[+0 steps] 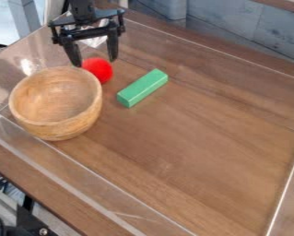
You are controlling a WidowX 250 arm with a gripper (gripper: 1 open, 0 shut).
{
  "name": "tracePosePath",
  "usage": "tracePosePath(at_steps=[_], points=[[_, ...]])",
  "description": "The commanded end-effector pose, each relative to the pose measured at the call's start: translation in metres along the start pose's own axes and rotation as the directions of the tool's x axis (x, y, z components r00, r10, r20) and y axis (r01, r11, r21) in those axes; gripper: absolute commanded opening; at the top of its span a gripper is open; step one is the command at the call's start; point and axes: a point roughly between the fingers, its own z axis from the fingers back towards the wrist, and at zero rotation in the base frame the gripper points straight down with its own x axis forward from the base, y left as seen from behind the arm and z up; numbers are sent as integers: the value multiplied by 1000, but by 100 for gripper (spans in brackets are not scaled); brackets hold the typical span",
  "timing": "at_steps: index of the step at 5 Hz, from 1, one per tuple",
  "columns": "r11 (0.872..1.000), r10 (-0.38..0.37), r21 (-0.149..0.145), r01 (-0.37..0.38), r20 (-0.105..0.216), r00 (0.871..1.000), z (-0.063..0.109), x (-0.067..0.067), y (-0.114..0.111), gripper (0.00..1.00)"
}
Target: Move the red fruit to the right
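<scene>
The red fruit [99,70] is a small bright red ball lying on the wooden table just beyond the wooden bowl [55,101]. My gripper [90,57] hangs directly above it, pointing down, open, with its two black fingers [66,53] straddling the space over the fruit's top. Nothing is held between them. Whether the fingertips touch the fruit I cannot tell.
A green rectangular block [143,88] lies to the right of the fruit. Clear acrylic walls [136,198] enclose the wooden table, with a clear folded piece at the back left. Bare wood [211,138] stretches to the right.
</scene>
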Motion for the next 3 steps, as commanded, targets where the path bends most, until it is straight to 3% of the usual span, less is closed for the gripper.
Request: tracePosePath(at_steps=[1, 2, 3], points=[[994, 99, -49, -96, 62, 993, 16, 23, -8, 100], [973, 222, -72, -217, 65, 973, 11, 30, -7, 100], [940, 336, -93, -330, 68, 939, 7, 37, -3, 100]])
